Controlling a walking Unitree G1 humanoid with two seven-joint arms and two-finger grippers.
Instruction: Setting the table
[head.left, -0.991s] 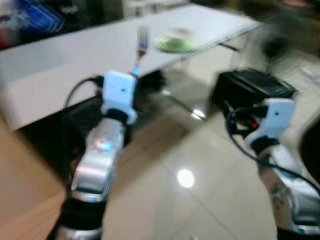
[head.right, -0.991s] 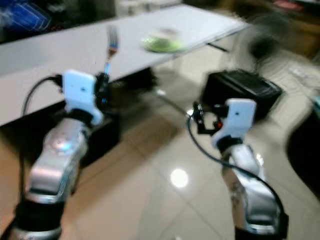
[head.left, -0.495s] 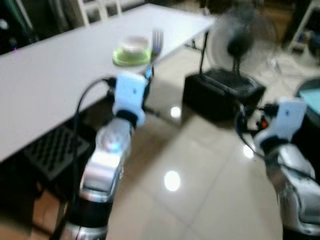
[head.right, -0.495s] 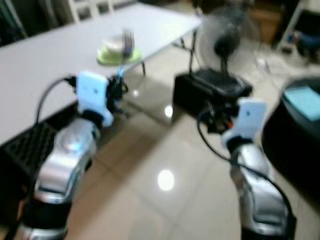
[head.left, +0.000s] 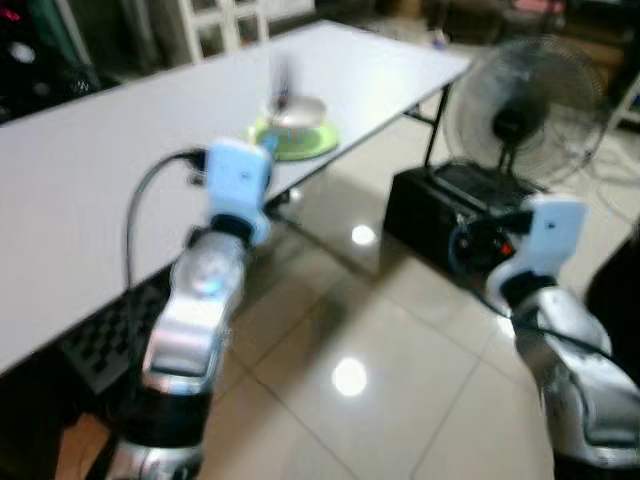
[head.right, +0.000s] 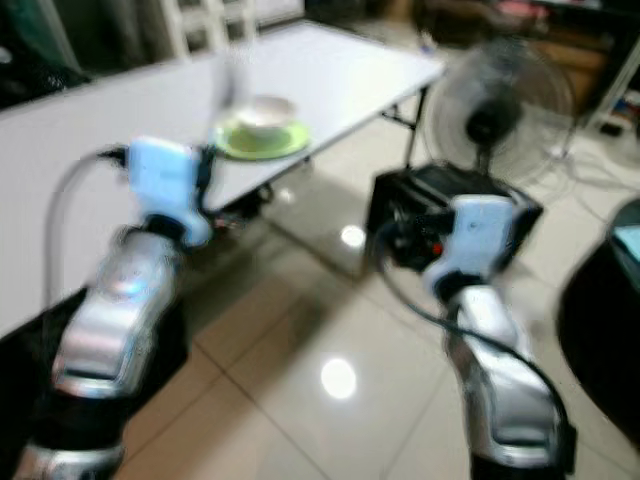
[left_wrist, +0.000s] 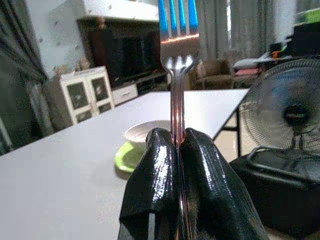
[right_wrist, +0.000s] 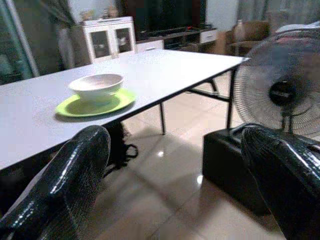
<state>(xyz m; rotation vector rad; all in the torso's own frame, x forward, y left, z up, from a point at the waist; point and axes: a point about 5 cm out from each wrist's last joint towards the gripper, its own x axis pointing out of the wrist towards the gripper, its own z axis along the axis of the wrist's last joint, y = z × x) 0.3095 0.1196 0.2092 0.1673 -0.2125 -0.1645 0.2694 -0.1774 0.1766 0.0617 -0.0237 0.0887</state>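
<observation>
Nearest, the left end effector (left_wrist: 176, 165) is clamped on an upright fork (left_wrist: 176, 75); the right end effector (right_wrist: 175, 170) hangs spread and empty. Beyond, on the white bench (head.left: 120, 170), a bowl (head.left: 296, 110) sits on a green plate (head.left: 300, 140). Recommended: close in squarely, keep the fork vertical, then lay it flat just beside the plate.
</observation>
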